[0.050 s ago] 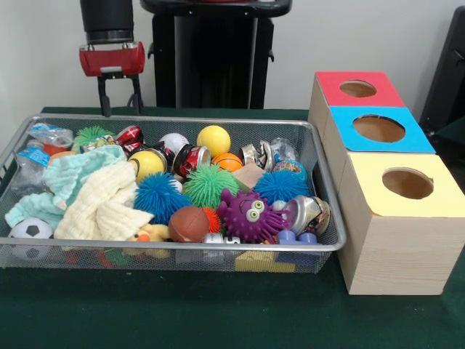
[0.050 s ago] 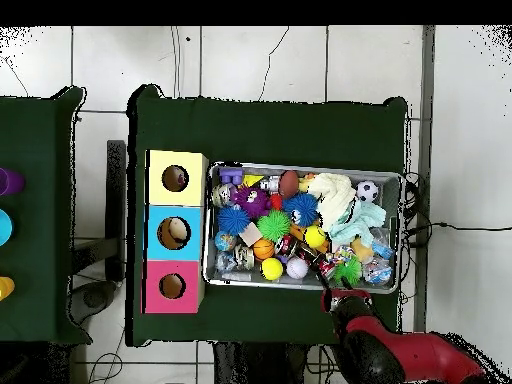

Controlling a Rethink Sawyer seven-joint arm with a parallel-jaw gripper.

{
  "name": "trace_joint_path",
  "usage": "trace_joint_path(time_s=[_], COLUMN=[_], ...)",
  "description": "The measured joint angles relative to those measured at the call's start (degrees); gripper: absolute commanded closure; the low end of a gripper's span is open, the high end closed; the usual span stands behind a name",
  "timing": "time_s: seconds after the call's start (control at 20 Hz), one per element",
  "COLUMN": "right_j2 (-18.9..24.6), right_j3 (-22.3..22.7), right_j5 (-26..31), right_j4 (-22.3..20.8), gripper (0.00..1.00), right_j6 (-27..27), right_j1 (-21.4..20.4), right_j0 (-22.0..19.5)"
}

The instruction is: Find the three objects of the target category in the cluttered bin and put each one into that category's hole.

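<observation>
Mesh bin [image 1: 323, 182] crammed: balls, cloths, cans; end effector [image 1: 120, 102] spread, empty, above rim.

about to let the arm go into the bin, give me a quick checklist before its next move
1. Gripper open and empty: ok, both fingers hang apart with nothing between them.
2. Gripper clear of the clutter: ok, it hovers above the far rim of the wire bin.
3. All three box holes unblocked: ok, the red hole, blue hole and yellow hole all look open.
4. Target category known: cannot tell, nothing in view marks it.
5. Items reachable: not ok for some; the cloths cover part of the bin.
6. Person near the table: ok, none in view.
</observation>
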Motion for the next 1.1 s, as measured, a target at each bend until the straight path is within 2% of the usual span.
trace_joint_path(time_s=[0.75,1.05,1.1], right_j2=[1.76,5.11,7.03], right_j3=[0.01,-0.50,-1.22], right_j5=[0.67,2.21,3.87], right_j4=[-0.04,-0.04,-0.05], gripper=[0.00,0.00,0.00], right_j6=[0.00,0.00,0.00], right_j1=[0.03,0.40,1.28], right_j0=[2.42,-0.46,-2.47])
